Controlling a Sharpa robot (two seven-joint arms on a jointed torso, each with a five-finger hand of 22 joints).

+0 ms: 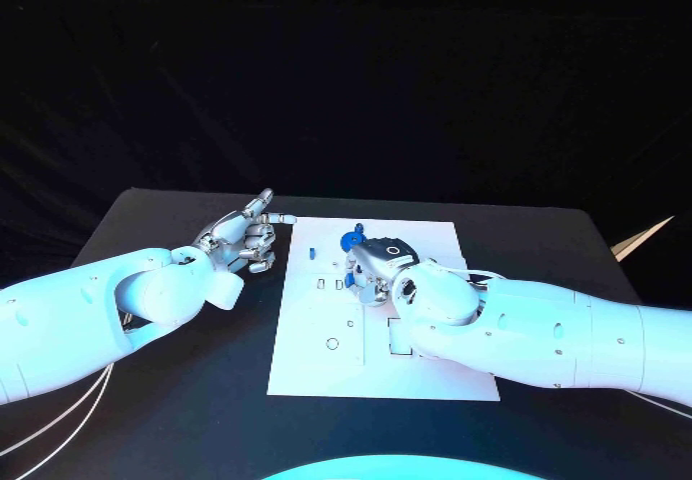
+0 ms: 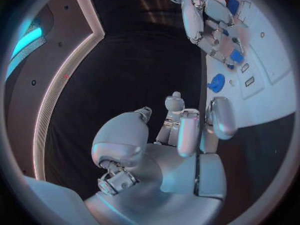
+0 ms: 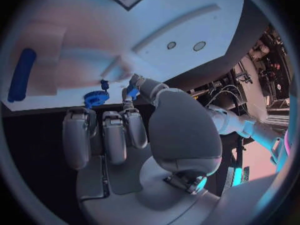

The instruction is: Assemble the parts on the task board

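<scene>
On the black table (image 1: 173, 400) lies the white rectangular task board (image 1: 325, 375). Over its middle hangs the right silver hand (image 1: 378, 268), pinching a small blue plastic part (image 3: 132, 91) at its fingertips. Beyond it a blue toothed gear wheel (image 1: 351, 240) rests near the board's far edge — the left silver hand (image 1: 242, 243) hovers beside the board, fingers loosely spread, holding nothing.

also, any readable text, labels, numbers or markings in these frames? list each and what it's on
None readable.
Task board: white plate with cut-outs and holes, no printed text or numbers that can be made out.
Blue gear and the other blue parts: no markings legible.
Left hand and right hand: no brand or label readable; the right hand carries a dark round mark, not text as far as I can tell.
Table: plain black.
</scene>
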